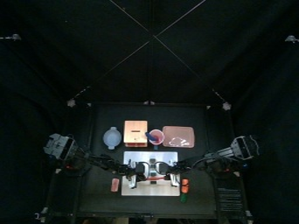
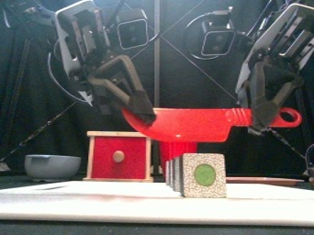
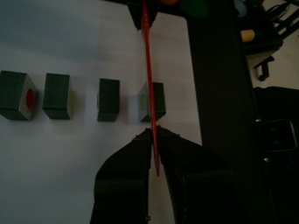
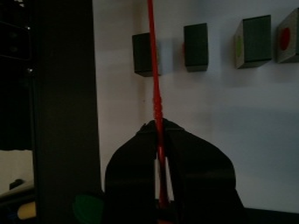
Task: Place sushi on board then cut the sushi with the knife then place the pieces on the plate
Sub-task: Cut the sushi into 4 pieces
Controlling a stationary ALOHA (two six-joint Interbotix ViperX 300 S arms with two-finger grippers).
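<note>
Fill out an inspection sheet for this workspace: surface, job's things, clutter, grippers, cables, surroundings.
Surface: black table with a white board at its front middle.
Job's things: four sushi pieces stand apart in a row on the board. The red knife is held level above them. The pink tray is behind the board, with no pieces seen on it.
Clutter: wooden box, bowl and red cup behind the board.
Grippers: left gripper shut on the knife's blade end, right gripper shut on its handle.
Cables: nothing seen loose on the table.
Surroundings: black curtains; a pale floor and some gear seen beyond the table.
</note>
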